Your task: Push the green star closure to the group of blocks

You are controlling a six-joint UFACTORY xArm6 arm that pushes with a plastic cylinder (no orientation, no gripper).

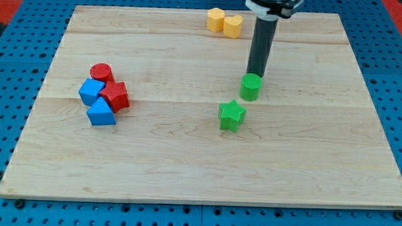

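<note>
The green star (232, 115) lies near the middle of the wooden board (185, 173). A green cylinder (251, 86) stands just above and to its right. My tip (256, 75) is at the cylinder's upper edge, touching or nearly touching it, and beyond the star. The group of blocks sits at the view's left: a red cylinder (102, 72), a blue cube-like block (90, 91), a red star-like block (114, 95) and a blue triangular block (101, 113), all packed together.
Two yellow blocks (215, 19) (233, 25) sit side by side at the board's top edge, left of the rod. A blue pegboard (15, 66) surrounds the board.
</note>
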